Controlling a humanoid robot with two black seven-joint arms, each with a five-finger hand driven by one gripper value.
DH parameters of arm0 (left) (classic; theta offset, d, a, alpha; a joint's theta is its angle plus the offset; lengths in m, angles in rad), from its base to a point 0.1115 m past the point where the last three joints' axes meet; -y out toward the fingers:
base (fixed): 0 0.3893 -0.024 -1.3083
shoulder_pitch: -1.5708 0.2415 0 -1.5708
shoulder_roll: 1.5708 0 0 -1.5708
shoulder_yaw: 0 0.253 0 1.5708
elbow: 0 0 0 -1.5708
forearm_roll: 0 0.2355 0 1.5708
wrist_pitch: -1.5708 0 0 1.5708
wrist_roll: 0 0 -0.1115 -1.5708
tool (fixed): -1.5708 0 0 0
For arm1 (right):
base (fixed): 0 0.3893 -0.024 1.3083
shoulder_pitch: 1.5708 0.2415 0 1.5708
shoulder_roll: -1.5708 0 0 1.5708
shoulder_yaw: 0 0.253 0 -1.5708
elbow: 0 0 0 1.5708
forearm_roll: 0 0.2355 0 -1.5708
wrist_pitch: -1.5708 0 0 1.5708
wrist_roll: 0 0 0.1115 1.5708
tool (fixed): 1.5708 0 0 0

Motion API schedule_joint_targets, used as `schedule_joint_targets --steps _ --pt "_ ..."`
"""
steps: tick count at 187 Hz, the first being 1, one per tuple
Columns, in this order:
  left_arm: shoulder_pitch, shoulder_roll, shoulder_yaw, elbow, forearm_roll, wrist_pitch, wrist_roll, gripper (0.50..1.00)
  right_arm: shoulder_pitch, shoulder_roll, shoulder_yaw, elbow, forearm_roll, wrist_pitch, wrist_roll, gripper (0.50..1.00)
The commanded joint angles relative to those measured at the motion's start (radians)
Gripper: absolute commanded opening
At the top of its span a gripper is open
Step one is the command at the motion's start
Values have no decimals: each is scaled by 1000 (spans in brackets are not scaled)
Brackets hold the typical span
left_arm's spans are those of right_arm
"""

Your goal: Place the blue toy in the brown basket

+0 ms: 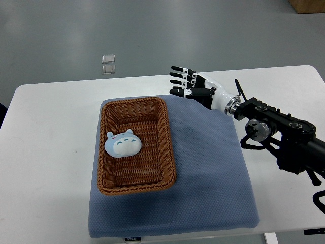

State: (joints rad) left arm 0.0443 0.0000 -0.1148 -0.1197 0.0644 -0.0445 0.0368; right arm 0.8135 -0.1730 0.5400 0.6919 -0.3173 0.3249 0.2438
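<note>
Nearest me I see the front edge of the blue mat [203, 203] spread over the white tabletop [45, 168], and on it sits the brown basket [169, 147], its woven walls upright and its long side running away from me. The blue toy [122, 143] already lies inside the basket, on the floor of it toward the left wall, face up, so I judge the placing itself done. It looks to me like a small plush or soft-bodied figure: light, rounded, squashy enough to give under pressure and not fragile, though its smooth domed back could roll out of a shallow pinch. If I had to lift it again I would close on it across its middle, thumb on one flank and fingers on the other. Farther back, beyond the basket's far right corner, my right hand [195, 85] hangs over the mat's far edge with fingers [179, 75] spread and holding nothing, well apart from the toy. My left arm does not show.
</note>
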Motion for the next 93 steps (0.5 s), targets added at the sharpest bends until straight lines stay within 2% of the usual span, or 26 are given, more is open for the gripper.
schedule_joint_targets --steps 1,14,25,93 --pt "0 0 0 0 0 0 0 1000 3 -30 0 -37 63 17 -55 913" --pt "0 0 0 0 0 0 0 1000 1 -39 1 -58 115 19 -115 913" --pt "0 0 0 0 0 0 0 1000 1 -40 0 -68 150 17 -130 913" --pt "0 0 0 0 0 0 2 1000 -8 -31 51 -74 187 28 -126 913"
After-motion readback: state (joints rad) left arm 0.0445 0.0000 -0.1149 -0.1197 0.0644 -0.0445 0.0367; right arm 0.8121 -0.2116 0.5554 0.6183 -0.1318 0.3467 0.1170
